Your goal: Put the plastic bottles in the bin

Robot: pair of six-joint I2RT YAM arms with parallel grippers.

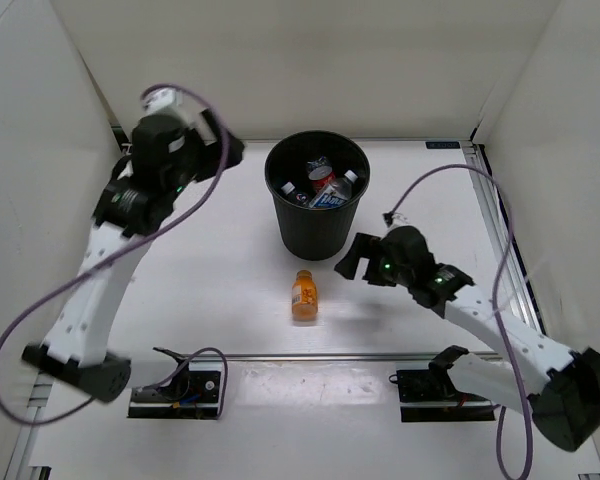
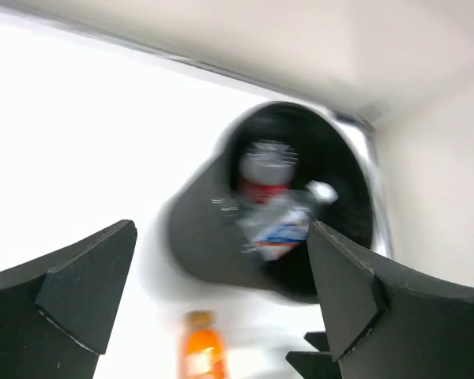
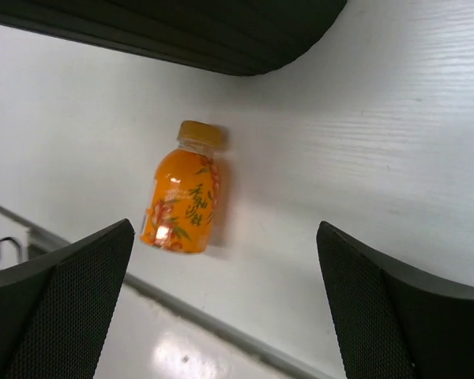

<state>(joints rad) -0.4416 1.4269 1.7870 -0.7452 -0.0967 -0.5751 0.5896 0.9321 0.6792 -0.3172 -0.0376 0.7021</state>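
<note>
Left claw (image 2: 221, 237) and right claw (image 3: 225, 233) both gape wide, empty.
Orange bottle (image 1: 303, 295) lies on the counter (image 1: 200, 260) just before the bin (image 1: 315, 235); clear bottles (image 1: 327, 187) sit inside it.

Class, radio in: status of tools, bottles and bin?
Left tool open, empty, left of bin. Right tool open, empty, by orange bottle lying on table. Other bottles in bin. Nothing in the way.
</note>
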